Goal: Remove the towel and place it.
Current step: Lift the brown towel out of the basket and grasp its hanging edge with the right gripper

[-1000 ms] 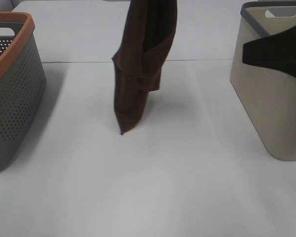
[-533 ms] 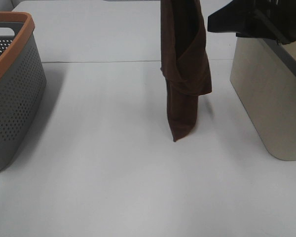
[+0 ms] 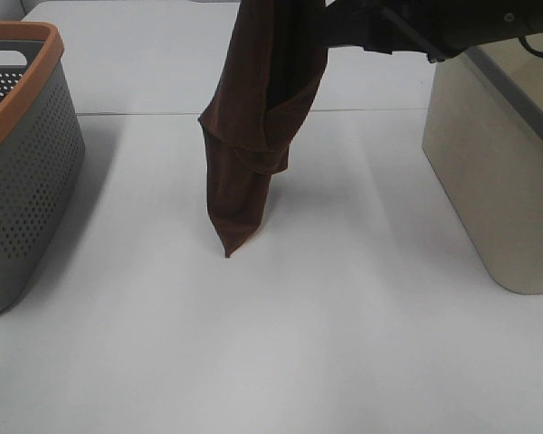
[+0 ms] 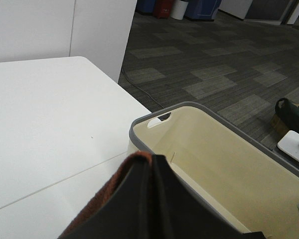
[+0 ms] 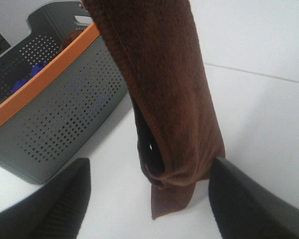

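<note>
A: Where's your towel (image 3: 253, 136)?
B: Hanging over the table (image 3: 344, 316), mid-scene. Grey basket (image 3: 27, 181) left, beige basket (image 3: 498, 181) right. Your left gripper (image 4: 150, 172) is clenched on the cloth.
A: And your right gripper (image 5: 152, 199)?
B: Jaws spread wide, towel hanging just in front.

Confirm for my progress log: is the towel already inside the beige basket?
No, the towel hangs bunched over the table, left of the beige basket.
</note>
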Controlling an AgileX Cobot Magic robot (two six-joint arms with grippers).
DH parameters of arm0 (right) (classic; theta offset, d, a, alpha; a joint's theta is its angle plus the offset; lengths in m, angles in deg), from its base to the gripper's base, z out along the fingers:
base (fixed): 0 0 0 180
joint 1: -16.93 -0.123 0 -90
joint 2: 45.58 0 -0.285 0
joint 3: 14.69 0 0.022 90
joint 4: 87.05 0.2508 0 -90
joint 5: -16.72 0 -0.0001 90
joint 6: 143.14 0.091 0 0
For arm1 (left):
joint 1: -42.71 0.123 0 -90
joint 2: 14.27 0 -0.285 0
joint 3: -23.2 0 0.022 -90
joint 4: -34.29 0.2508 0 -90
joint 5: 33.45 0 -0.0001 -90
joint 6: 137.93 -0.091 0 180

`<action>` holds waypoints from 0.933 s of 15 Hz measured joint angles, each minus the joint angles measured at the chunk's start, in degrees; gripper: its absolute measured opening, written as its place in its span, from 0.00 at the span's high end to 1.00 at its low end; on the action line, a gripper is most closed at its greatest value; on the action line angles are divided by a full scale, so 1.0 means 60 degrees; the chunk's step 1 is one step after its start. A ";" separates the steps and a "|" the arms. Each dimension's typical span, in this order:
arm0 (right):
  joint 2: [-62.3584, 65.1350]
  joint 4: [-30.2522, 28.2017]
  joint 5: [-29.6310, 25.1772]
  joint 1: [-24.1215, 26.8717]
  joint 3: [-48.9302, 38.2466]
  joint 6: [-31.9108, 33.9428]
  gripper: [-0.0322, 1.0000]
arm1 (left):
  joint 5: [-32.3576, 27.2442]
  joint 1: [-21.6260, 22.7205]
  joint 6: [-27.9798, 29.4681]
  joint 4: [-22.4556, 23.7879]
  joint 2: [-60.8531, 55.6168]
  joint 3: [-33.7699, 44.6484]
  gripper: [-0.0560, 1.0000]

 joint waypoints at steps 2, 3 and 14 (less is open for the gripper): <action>-0.0105 -0.0010 0.0630 -0.0067 0.0000 0.0000 0.34 | -0.0095 0.0000 0.0000 0.0000 0.0000 0.0000 0.95; -0.0191 -0.0010 0.0917 -0.0067 0.0000 0.0000 0.34 | -0.0095 0.0000 0.0000 0.0000 0.0000 0.0000 0.95; -0.1490 0.0000 0.1996 -0.0086 0.0000 0.0000 0.40 | -0.0095 0.0000 0.0000 -0.0010 0.0000 0.0000 0.95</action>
